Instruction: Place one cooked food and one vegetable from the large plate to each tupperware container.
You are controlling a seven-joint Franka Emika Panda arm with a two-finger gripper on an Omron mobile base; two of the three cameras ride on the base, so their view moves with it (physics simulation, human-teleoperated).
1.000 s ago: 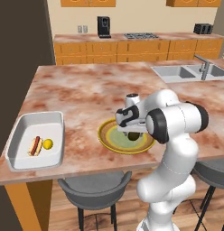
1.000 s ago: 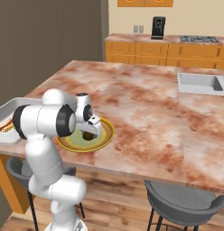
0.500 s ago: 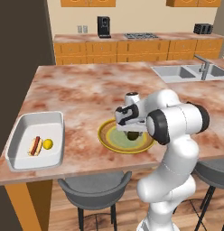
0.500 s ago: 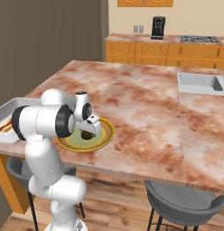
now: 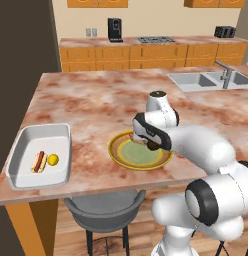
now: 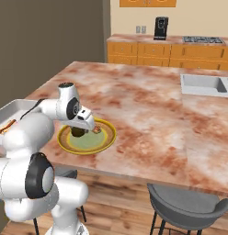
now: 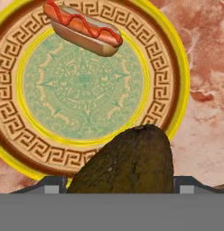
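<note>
- One hot dog [image 5: 39,161] and a yellow vegetable [image 5: 53,159] lie in the tupperware container [image 5: 26,142] at the bench's [image 5: 91,105] left end; the large plate [image 5: 121,155] sits mid-bench.
- Right base view: the claw [image 6: 80,131] hangs over the plate.
- Hand view: the claw is clenched around a dark avocado [image 7: 127,164]; another hot dog [image 7: 82,28] rests on the plate.

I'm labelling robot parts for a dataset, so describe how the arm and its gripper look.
The arm is glossy white, built of thick rounded segments with dark grey or black rings at the joints, rising from a bulbous white base. A thin dark cable runs along the upper link in the right base view. The gripper is a white hand with dark grey fingers.
</note>
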